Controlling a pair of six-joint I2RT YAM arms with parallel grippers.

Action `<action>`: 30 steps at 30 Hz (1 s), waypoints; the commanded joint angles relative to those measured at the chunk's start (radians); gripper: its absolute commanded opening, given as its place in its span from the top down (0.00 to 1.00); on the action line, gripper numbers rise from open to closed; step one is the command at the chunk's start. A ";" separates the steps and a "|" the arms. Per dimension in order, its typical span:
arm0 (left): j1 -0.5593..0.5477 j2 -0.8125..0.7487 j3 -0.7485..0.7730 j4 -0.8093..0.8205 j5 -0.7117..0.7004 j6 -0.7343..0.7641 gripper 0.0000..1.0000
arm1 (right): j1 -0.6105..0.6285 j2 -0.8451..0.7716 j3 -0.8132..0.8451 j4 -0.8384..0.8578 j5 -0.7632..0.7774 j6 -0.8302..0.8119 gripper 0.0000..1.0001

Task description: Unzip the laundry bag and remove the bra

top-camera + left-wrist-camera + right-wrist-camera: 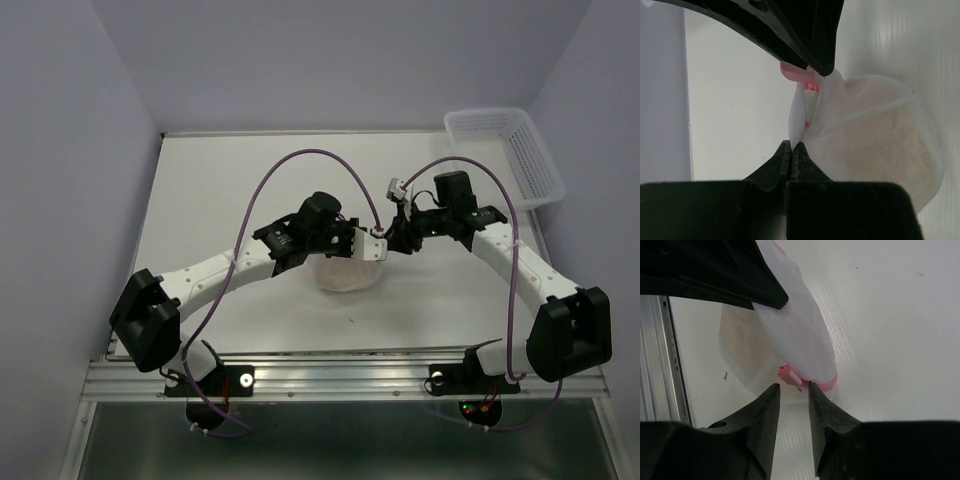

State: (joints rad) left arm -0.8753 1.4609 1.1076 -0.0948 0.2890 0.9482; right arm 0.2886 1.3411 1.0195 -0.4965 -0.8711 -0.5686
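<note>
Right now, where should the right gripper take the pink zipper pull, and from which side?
Best pinch the zipper pull by its pink tab, moving the right gripper straight forward. The tab juts from the rim of the laundry bag toward the open jaws, and the left gripper holds the mesh.

The bag [880, 140] is made of thin, see-through white net cloth, edged with a smooth pink zip [822, 384]. The bra [905, 150] inside is seen as soft tan cloth. The right gripper [794, 385] is made of smooth, shiny black plastic. The table [250, 180] is matt white. The far right basket [505, 150] is made of white plastic.
</note>
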 commanded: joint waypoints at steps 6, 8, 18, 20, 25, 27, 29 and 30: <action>-0.007 -0.048 0.029 0.040 0.038 -0.003 1.00 | 0.041 0.006 0.044 0.033 0.029 0.018 0.77; -0.007 -0.051 0.031 0.043 0.035 -0.005 1.00 | 0.041 0.003 0.045 0.038 0.049 0.029 0.84; -0.007 -0.120 -0.029 0.084 0.015 -0.017 1.00 | 0.041 0.012 0.030 0.093 0.205 0.093 0.99; -0.007 -0.138 -0.046 0.087 0.013 -0.005 1.00 | 0.041 0.010 0.025 0.117 0.225 0.116 0.99; -0.007 -0.174 -0.071 0.087 0.027 0.011 1.00 | 0.041 -0.048 -0.015 0.277 0.441 0.234 0.99; -0.007 -0.172 -0.066 0.087 0.036 0.015 1.00 | 0.041 -0.065 -0.032 0.321 0.475 0.237 0.99; -0.007 -0.169 -0.065 0.087 0.042 0.026 1.00 | 0.041 -0.068 -0.045 0.331 0.497 0.236 0.99; -0.007 -0.169 -0.068 0.087 0.042 0.044 1.00 | 0.041 -0.060 -0.045 0.332 0.512 0.236 0.99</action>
State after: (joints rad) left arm -0.8742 1.3449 1.0401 -0.0635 0.2661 0.9520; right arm 0.3401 1.2892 0.9852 -0.2886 -0.5289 -0.3603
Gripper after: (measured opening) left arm 0.051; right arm 0.017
